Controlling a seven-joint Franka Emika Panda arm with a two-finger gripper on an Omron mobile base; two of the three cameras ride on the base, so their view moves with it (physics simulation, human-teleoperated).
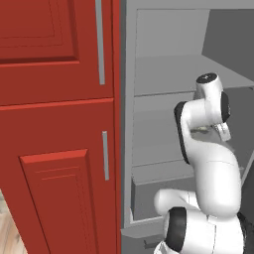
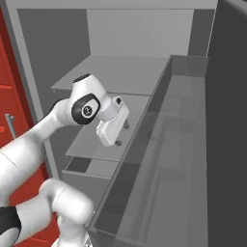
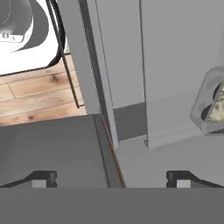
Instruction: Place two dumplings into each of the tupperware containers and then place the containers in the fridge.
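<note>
hand view shows the gripper (image 3: 111,177) with its two dark fingertips (image 3: 43,178) far apart at the bottom of the frame, as wide as they go, with nothing between them and nothing touching either tip. below them lies a plain grey fridge (image 3: 175,65) surface, and off to the right edge sits a container (image 3: 209,105), a see-through grey tray with a rounded corner and flared rim, cut off by the frame. inside it a tan, dark-spotted dumpling (image 3: 216,111) is partly visible; how many it holds cannot be told. the container rests on the grey surface well apart from the fingers. at the upper left a strip of wooden floor (image 3: 39,96) shows past the fridge edge. in the left base view the white arm (image 1: 208,163) reaches into the open fridge (image 1: 158,74) beside the red cabinets (image 1: 54,124), and a small tan patch of the container (image 1: 202,130) peeks out just behind the wrist on a shelf. in the right base view the hand (image 2: 112,123) hangs over the lower shelf (image 2: 103,144), inside the fridge, next to the open door (image 2: 169,159) with its see-through bins.
</note>
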